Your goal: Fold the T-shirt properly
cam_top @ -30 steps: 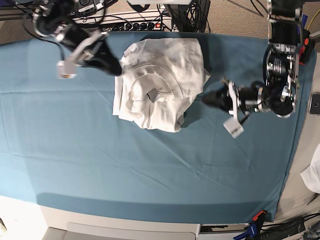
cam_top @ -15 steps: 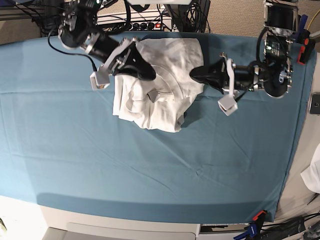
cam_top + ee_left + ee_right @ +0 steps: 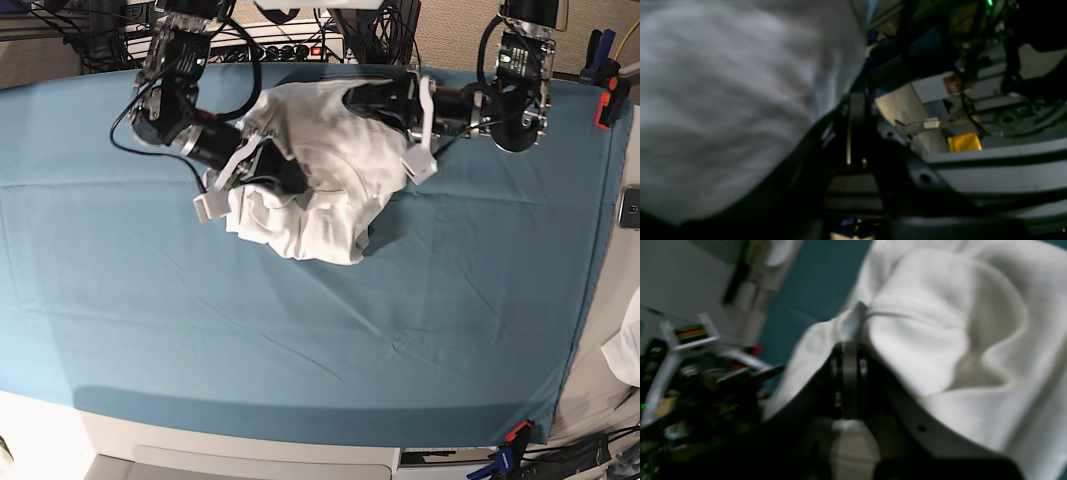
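Observation:
The white T-shirt [image 3: 330, 190] lies crumpled at the back middle of the teal sheet. My right gripper [image 3: 290, 180] hovers above its left part. In the right wrist view this gripper [image 3: 850, 340] is shut, with nothing pinched at its tips. My left gripper [image 3: 352, 100] is over the shirt's back edge. In the left wrist view it [image 3: 857, 103] looks shut, and the blurred T-shirt [image 3: 723, 100] lies against its left side. I cannot tell whether cloth is pinched there.
The teal cloth sheet [image 3: 300, 330] covers the whole table. A power strip and cables [image 3: 280, 45] run along the back edge. A small white fabric scrap [image 3: 628, 350] and a dark phone [image 3: 630, 207] lie off the table's right side.
Both arms swung in from the sides over the T-shirt. The right gripper moved down toward its left part. The left gripper moved up and left to its back edge.

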